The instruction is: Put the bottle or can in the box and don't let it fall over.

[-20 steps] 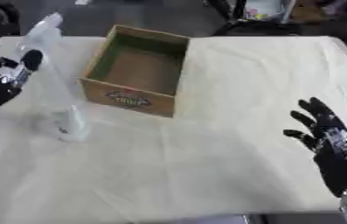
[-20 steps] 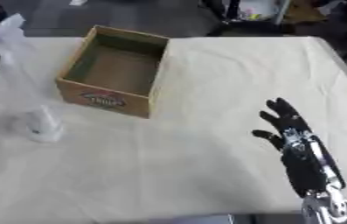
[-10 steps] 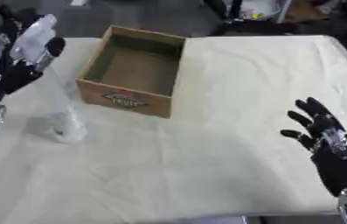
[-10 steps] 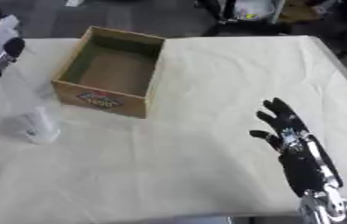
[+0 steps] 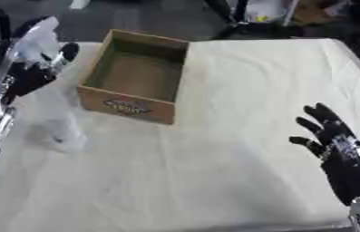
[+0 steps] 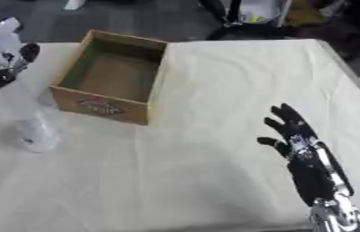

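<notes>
Where the cream cloth-covered table (image 5: 238,81) runs nearest the camera, the robot's black right hand (image 6: 298,147) hovers at the right side, fingers straight and spread, pointing away, holding nothing. It is well apart from everything on the cloth.

To the left, a little farther off, a tall clear plastic spray bottle (image 6: 36,131) stands upright on the cloth. It is pale and blurred; no label or writing can be made out on it. It stands just beside the near left corner of the box, outside it and not touching it as far as can be told.

Beyond the bottle sits the open brown cardboard box (image 5: 128,103), turned slightly askew, its inner walls greenish. Its near outer wall carries a red and dark printed label, an oval shape with lettering too blurred to read. The floor of the box shows bare brown card; nothing lies in it.

Farther still, at the upper left, the robot's black left hand (image 5: 30,74) is raised above the table, left of the box. Its fingers curl round something whitish and translucent, seemingly plastic; what it is cannot be told.
</notes>
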Motion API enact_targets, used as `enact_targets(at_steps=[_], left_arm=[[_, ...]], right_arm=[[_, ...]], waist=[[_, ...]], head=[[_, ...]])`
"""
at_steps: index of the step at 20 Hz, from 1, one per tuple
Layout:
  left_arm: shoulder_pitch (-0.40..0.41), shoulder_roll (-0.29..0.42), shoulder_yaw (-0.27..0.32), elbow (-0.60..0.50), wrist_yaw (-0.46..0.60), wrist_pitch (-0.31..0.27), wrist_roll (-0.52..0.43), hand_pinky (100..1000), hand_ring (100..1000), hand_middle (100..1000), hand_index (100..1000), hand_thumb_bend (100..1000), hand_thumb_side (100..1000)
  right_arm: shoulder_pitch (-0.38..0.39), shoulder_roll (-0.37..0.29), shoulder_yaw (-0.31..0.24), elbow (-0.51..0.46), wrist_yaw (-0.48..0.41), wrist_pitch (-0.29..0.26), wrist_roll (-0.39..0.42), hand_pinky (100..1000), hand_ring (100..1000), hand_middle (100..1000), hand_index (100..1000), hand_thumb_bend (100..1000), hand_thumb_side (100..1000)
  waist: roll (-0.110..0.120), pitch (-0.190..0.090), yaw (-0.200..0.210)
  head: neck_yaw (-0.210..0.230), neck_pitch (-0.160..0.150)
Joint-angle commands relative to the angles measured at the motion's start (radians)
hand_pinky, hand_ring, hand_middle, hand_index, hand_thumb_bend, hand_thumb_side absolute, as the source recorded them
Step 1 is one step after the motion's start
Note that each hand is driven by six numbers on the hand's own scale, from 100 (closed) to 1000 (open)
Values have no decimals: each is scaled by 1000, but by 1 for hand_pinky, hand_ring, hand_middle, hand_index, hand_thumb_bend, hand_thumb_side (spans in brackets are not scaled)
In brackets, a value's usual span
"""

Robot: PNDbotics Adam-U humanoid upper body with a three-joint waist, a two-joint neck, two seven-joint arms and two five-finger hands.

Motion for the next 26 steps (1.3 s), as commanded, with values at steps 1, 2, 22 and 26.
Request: enact_targets(at_steps=[1, 2, 22, 26], left_arm=[[-32, 8, -4, 5, 12, -21, -5, 499, 1000, 899, 842, 498, 604], [-36, 8, -6, 7, 16, -26, -8, 496, 1000, 892, 837, 464, 586], [-61, -2, -8, -29, 152, -53, 28, 121, 795, 454, 471, 100, 296], [-81, 46, 16, -83, 190, -47, 44, 123, 768, 445, 469, 100, 302]], right_arm=[[-5, -14, 1, -12, -4, -2, 6, 755, 954, 968, 1000, 100, 671], [-5, -14, 1, -12, -4, -2, 6, 755, 954, 968, 1000, 100, 672], [-4, -12, 3, -8, -6, 3, 9, 756, 954, 969, 1000, 100, 686], [-3, -13, 2, -7, -4, 3, 8, 756, 954, 969, 1000, 100, 686]], waist=[[2, -15, -3], [2, -16, -4], [-1, -24, -14], [1, -26, -14]], head=[[-4, -15], [-5, -16], [-7, -21], [-7, -21]])
